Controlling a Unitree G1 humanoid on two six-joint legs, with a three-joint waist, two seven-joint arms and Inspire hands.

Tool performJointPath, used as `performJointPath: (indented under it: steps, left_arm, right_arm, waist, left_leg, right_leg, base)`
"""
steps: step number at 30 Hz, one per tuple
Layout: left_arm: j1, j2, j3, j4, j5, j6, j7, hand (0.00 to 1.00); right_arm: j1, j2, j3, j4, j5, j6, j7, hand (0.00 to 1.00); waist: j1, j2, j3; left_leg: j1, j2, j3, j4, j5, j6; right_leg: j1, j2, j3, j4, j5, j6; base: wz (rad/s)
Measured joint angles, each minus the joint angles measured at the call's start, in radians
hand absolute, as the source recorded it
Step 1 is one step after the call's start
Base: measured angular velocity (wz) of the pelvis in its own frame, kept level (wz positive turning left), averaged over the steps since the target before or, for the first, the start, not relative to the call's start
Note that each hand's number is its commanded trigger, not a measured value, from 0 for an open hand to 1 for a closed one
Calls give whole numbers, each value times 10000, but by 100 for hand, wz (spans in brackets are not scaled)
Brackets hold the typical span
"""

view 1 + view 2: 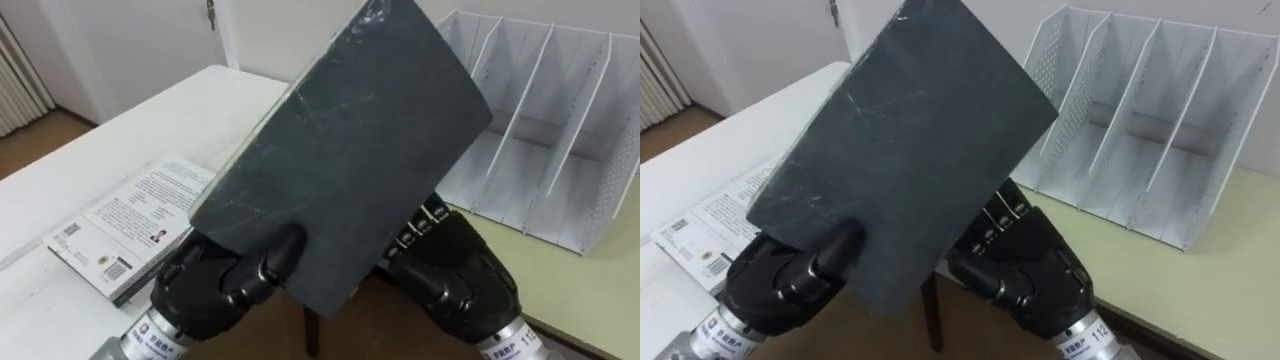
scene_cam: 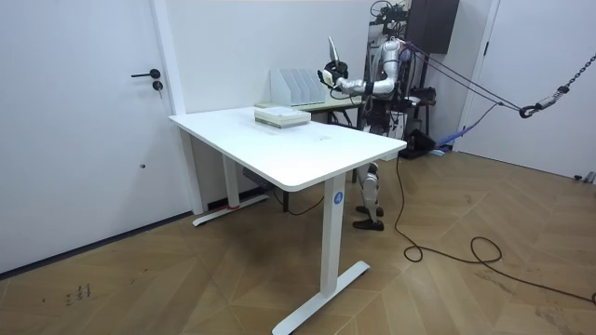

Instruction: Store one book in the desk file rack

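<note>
Before the file rack [image 1: 560, 130]: book [image 1: 340, 150] held aloft

The dark book hangs apart from the rack's open slots, over the gap between white table [image 1: 150, 120] and greenish desk [image 1: 590, 290]. Its long axis tilts up-right. The left hand [image 1: 215, 280] clamps its lower corner; the right hand [image 1: 455, 275] is behind it, and its grip I cannot tell.

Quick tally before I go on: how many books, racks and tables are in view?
Books: 2 (dark grey hardcover book gripped by the left hand, white printed book lying flat)
File racks: 1 (white perforated metal file rack)
Tables: 2 (white table, pale green desk)
Total: 5
</note>
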Motion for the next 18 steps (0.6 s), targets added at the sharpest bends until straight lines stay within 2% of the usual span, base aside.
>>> performJointPath:
  steps: [4, 7, 10, 14, 18]
  left_arm:
    - [8, 85, -28, 197, 15, 205, -132, 100]
    - [-19, 480, -308, 364, 14, 272, -231, 100]
    - [-21, 610, -457, 551, 14, 359, -285, 100]
    - [-71, 834, -789, 944, 18, 392, -361, 100]
    - [-81, 1064, -842, 1121, 26, 428, -455, 100]
  right_arm:
    - [-11, -5, 9, -58, 3, 133, 50, 0]
    - [-69, -176, 187, -81, 324, 208, 55, 0]
    - [-91, -312, 219, -170, 424, 206, 54, 0]
    - [-121, -492, 440, -178, 820, 207, 69, 0]
    - [-122, -651, 598, -178, 827, 211, 156, 0]
  waist:
    - [7, -21, -16]
    - [10, 7, -30]
    - [5, 37, -22]
    - [3, 212, -2]
    - [-16, 354, 63]
  left_leg:
    - [-97, 1, 5, 4, 1, -1]
    - [-150, 2, 13, 6, 1, -1]
    - [-154, 6, 22, 6, 1, -2]
    - [-62, 11, 47, -57, 1, -2]
    - [-89, 26, 50, -62, 0, -5]
  right_leg:
    - [-138, -1, 2, 13, 2, -2]
    - [-156, -4, -4, -24, 3, 0]
    - [-152, -2, -1, -29, 4, 0]
    - [-88, 2, 18, -14, 5, 0]
    - [-96, 11, 14, 42, 6, -2]
  base:
    - [0]
    - [0]
    - [0]
    - [-1]
    - [0]
